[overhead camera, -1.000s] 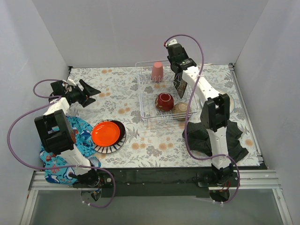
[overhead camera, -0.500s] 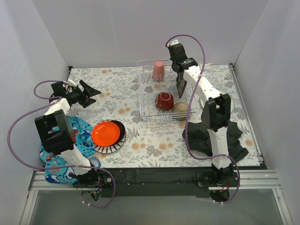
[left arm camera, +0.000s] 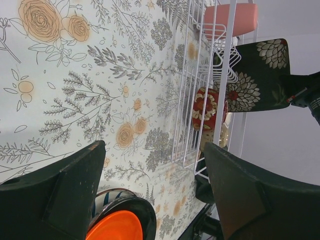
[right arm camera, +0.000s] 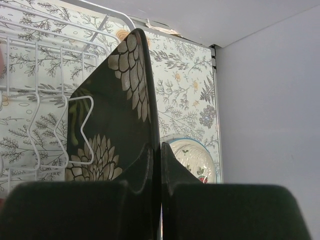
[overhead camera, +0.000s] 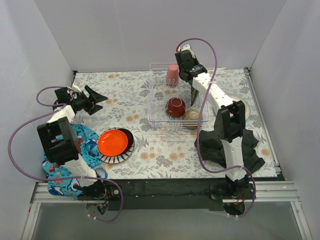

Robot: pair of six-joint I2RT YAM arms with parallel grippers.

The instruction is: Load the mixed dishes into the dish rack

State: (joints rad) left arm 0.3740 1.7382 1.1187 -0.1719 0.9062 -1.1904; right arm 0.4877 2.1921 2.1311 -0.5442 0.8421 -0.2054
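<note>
Your right end effector (right arm camera: pixel 159 146) is pinching the black plate (right arm camera: pixel 117 120), which is standing on edge in the dish rack (overhead camera: pixel 150 100), long axis running near-to-far, faces pointing left and right. Your left end effector (left arm camera: pixel 152 150) is hanging wide open.

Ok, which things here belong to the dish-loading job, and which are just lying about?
Job: rack, pink cup, red bowl, tan bowl, floral plate in the right gripper, orange plate, black plate and striped plate beneath it, white plate at right.
Lying about: black cloth, blue cloth.
</note>
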